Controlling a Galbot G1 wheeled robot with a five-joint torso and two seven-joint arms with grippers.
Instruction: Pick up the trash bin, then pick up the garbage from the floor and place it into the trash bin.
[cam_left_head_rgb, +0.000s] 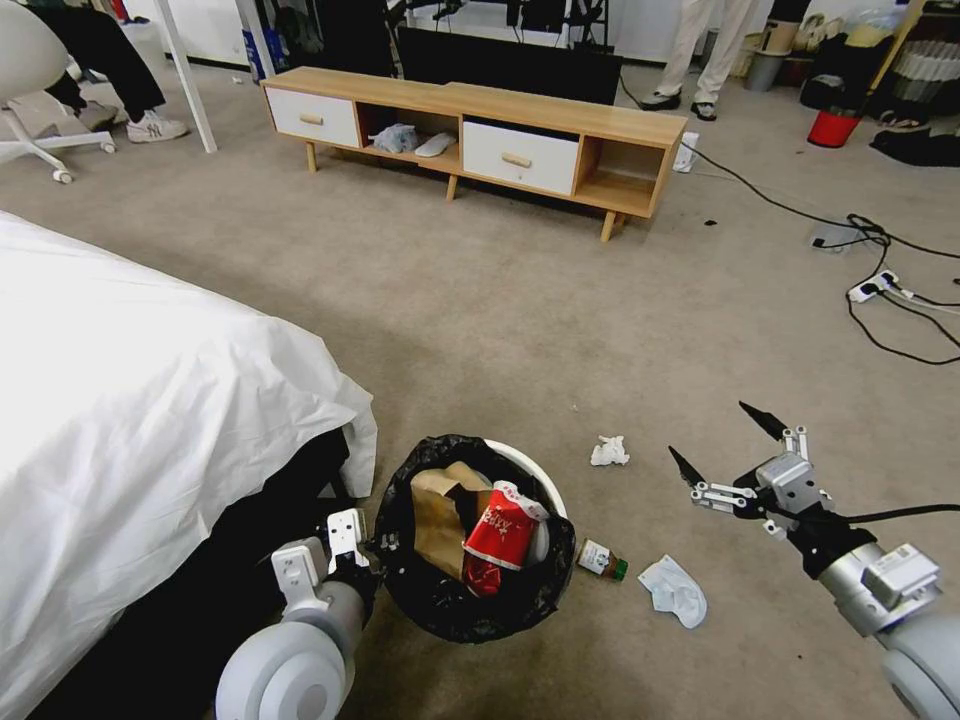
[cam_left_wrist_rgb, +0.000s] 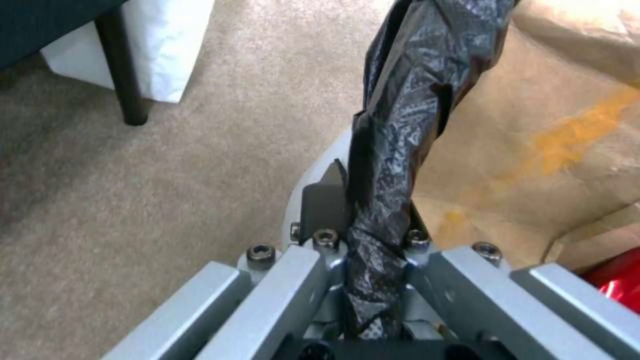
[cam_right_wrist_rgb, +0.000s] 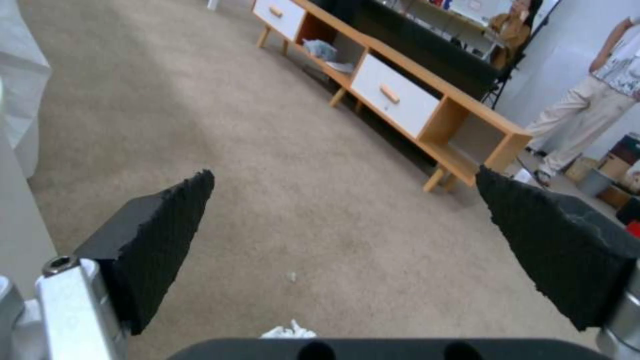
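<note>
- three pieces of garbage lie on the floor near the trash bin: a crumpled white tissue beyond its far right side, a small bottle touching its right wall, and a flat white tissue further right of that.
- left hand is pinching the bin's black bag liner at the rim on the bin's left, next to the bed.
- inside the bin sit a brown paper bag and a red carton.
- right hand hangs above the carpet to the bin's right, spread wide and empty.
- step in hand, as i judge it: collecting floor litter; the next move calls for lowering the right hand over a tissue.
</note>
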